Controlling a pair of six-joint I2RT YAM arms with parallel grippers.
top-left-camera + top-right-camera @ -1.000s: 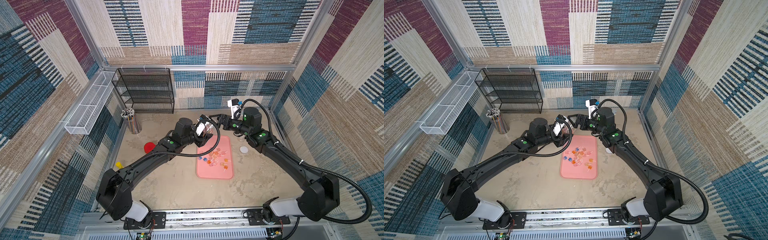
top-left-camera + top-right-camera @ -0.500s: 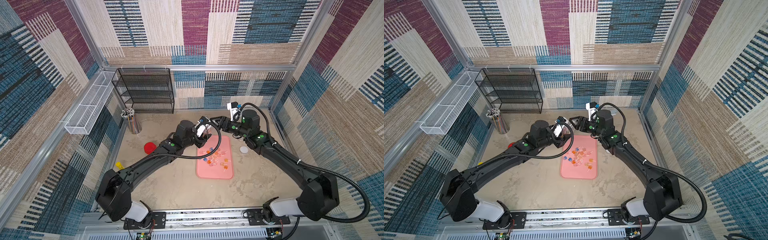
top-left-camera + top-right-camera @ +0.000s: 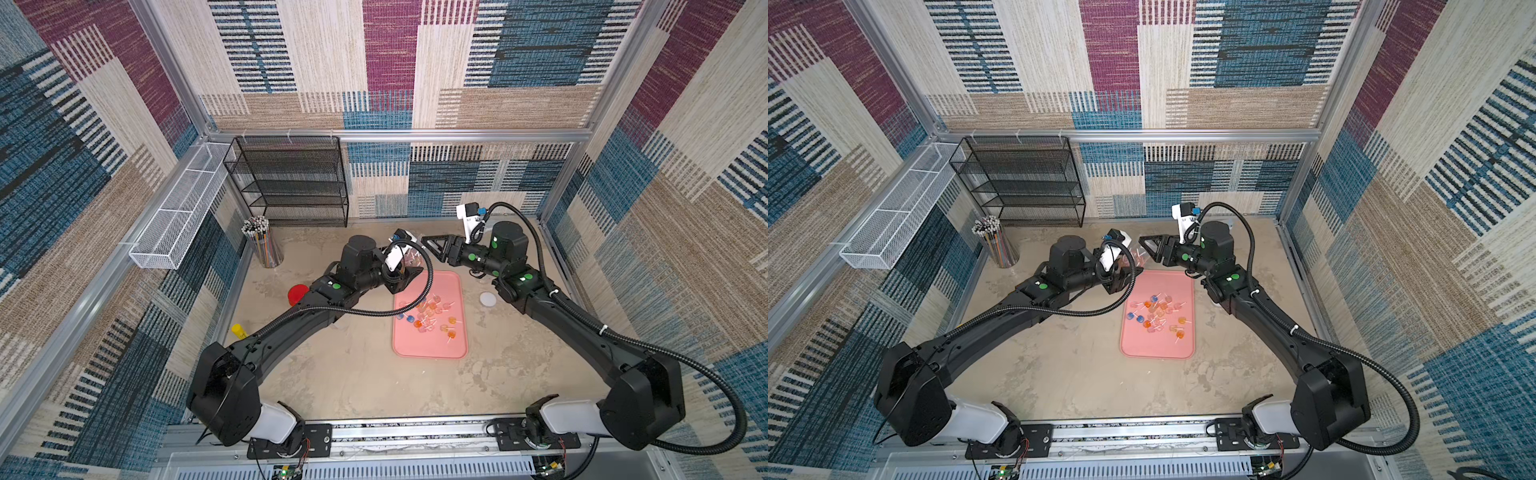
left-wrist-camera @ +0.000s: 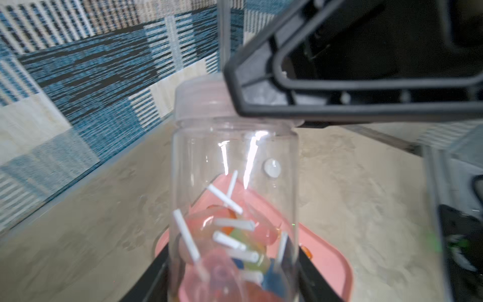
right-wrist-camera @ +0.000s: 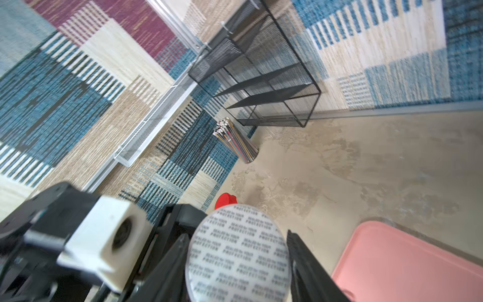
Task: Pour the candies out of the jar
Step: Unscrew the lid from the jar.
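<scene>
In the left wrist view my left gripper (image 4: pixel 232 269) is shut on a clear jar (image 4: pixel 232 167) that holds several candies (image 4: pixel 230 243), small lollipops on white sticks. In both top views the jar (image 3: pixel 409 259) (image 3: pixel 1131 255) hangs above the far end of a pink tray (image 3: pixel 428 349) (image 3: pixel 1156 347). Loose candies (image 3: pixel 430 316) (image 3: pixel 1156 311) lie on the tray. My right gripper (image 5: pixel 237 234) (image 3: pixel 428 243) is shut on the jar's lid (image 5: pixel 237 261), one finger on each side. The lid (image 4: pixel 201 99) is whitish.
A cup of coloured pencils (image 3: pixel 262 245) stands at the back left beside a black mesh shelf (image 3: pixel 291 183). A white wire basket (image 3: pixel 183 208) hangs on the left wall. A red cap (image 3: pixel 297 294), a yellow piece (image 3: pixel 239 330) and a white disc (image 3: pixel 487 298) lie on the table.
My right gripper has stayed at the jar and its wide-open jaws have come in on the lid. The left arm and the jar have stayed almost still.
</scene>
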